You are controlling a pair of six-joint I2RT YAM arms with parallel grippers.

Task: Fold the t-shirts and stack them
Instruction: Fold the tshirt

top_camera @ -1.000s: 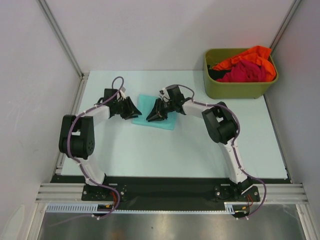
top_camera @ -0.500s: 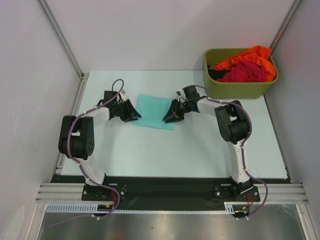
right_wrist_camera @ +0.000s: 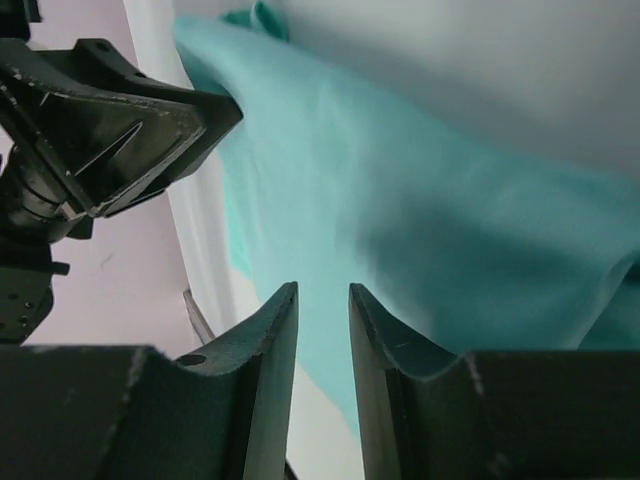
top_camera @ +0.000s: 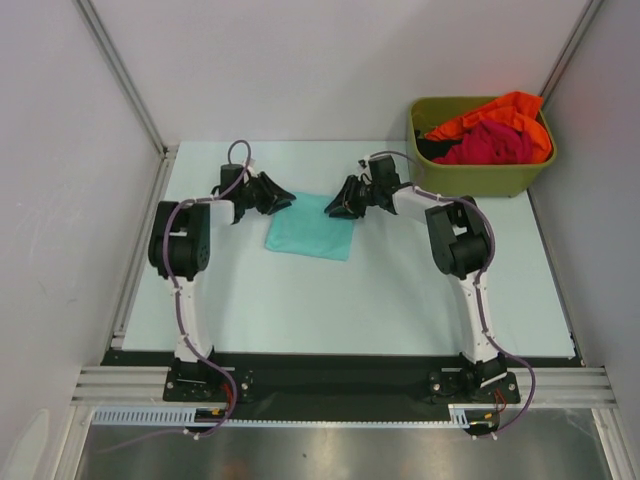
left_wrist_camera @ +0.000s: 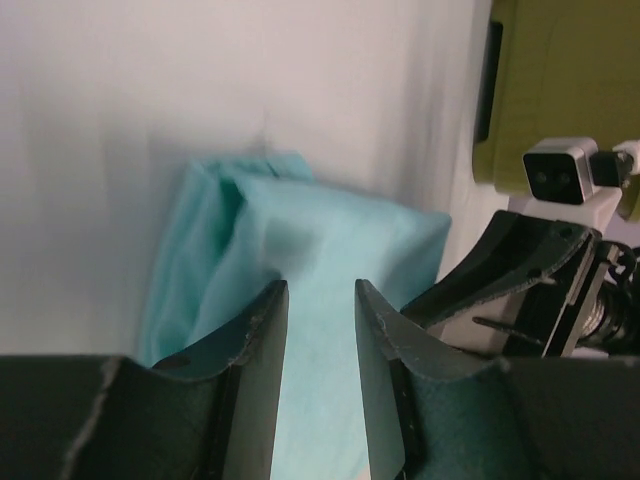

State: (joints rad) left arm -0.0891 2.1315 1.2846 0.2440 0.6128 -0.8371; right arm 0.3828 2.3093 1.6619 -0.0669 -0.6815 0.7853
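Teal tee folded flat, the other two just bunched up

The teal t-shirt [top_camera: 312, 228] is folded into a flat, roughly square packet sitting a bit skewed. Its far edge lies right between the left gripper [top_camera: 283, 197] and the right gripper [top_camera: 337, 206], and the rest spreads away below their tips. From the left wrist you can see the stacked layers along one side. The orange t-shirt [top_camera: 505, 108] and the magenta-red t-shirt [top_camera: 488, 145] are unfolded and crumpled together in the bin [top_camera: 465, 180], well off to the right of the right gripper, with the orange one draped behind and around the magenta.
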